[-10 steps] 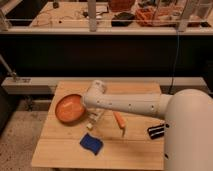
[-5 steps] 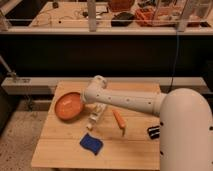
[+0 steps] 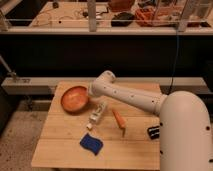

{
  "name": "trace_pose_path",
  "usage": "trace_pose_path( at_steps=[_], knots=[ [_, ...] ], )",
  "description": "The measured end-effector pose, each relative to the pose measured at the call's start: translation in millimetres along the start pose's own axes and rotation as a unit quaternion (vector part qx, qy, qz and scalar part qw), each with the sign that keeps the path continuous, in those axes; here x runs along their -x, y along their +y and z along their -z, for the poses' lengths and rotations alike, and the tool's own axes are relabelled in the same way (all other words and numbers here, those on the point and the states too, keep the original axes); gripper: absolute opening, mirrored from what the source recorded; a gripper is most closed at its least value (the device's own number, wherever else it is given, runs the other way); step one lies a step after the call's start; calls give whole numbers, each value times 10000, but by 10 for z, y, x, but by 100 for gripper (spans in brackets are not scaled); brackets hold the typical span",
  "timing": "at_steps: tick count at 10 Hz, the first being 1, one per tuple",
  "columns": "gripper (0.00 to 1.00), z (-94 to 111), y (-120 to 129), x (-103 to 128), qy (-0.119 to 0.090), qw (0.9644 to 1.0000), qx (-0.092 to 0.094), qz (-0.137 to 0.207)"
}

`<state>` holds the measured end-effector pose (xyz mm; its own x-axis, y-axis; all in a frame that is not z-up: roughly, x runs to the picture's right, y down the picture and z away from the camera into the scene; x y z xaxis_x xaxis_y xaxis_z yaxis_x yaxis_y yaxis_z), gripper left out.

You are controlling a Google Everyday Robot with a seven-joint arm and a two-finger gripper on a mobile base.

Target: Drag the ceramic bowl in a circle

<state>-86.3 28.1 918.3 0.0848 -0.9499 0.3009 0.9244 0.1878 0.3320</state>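
The ceramic bowl (image 3: 75,98) is round, shallow and orange, and sits on the back left part of the wooden table (image 3: 60,150). My white arm reaches in from the right. Its end comes down at the bowl's right rim, where my gripper (image 3: 92,95) sits against the bowl. The arm's end hides the contact itself.
A small white object (image 3: 97,115) lies just in front of the arm's end. An orange carrot-shaped piece (image 3: 119,120) lies to its right. A blue sponge (image 3: 92,144) lies near the front. A dark item (image 3: 153,132) sits by the table's right edge. Shelves stand behind.
The bowl has slid back and a little to the right, and the arm's end has moved the same way with it. The carrot piece and sponge have stayed put.
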Motion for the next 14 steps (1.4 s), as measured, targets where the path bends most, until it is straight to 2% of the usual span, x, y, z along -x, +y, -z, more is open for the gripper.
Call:
trace_pose_path(
  at_steps=[2, 3, 4, 6, 7, 9, 11, 14],
  knots=[
    [0, 103, 253, 20, 27, 9996, 102, -262],
    [0, 169, 346, 107, 23, 9993, 127, -356],
    [0, 242, 396, 223, 25, 9991, 155, -386],
    [0, 346, 344, 491, -8, 9992, 186, -342],
    [0, 396, 262, 683, -47, 9995, 198, -252],
    [0, 376, 31, 858, -105, 9997, 238, 11],
    [0, 257, -330, 931, -196, 9986, 245, 431],
    [0, 33, -811, 871, -330, 9939, 122, 1047]
  ],
)
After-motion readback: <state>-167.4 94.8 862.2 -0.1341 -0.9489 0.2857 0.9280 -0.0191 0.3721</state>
